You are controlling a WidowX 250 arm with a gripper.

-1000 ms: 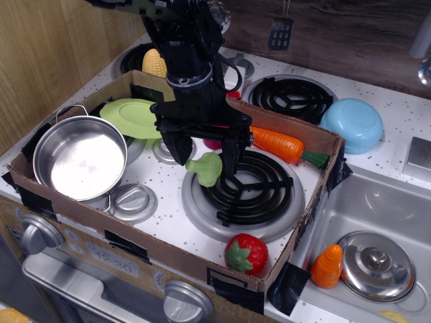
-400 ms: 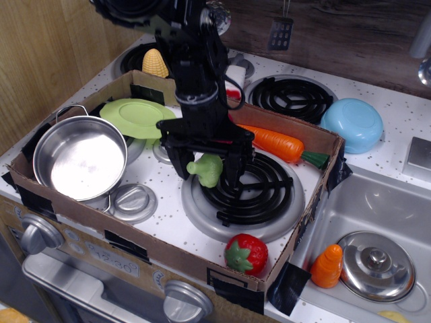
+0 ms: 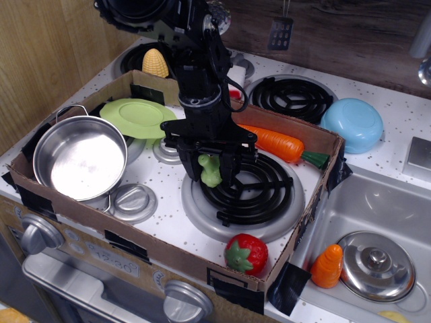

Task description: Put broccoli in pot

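The light-green broccoli (image 3: 211, 170) sits on the left edge of the front black burner (image 3: 246, 190), pinched between the black fingers of my gripper (image 3: 211, 167). The gripper points straight down and its fingers press on both sides of the floret. The shiny steel pot (image 3: 79, 157) with wire loop handles stands empty at the left end of the cardboard box, well to the left of the gripper.
A lime-green plate (image 3: 137, 116) lies behind the pot. An orange carrot (image 3: 279, 144) lies behind the burner, a strawberry (image 3: 245, 254) at the box's front wall (image 3: 168, 259). Outside the box are a corn cob (image 3: 155, 63), a blue bowl (image 3: 352, 124), a pot lid (image 3: 376, 265) and a small carrot (image 3: 327, 266) in the sink.
The gripper's fingers have closed in from wide apart onto the broccoli. The floret has turned more upright between them. The arm has shifted slightly right.
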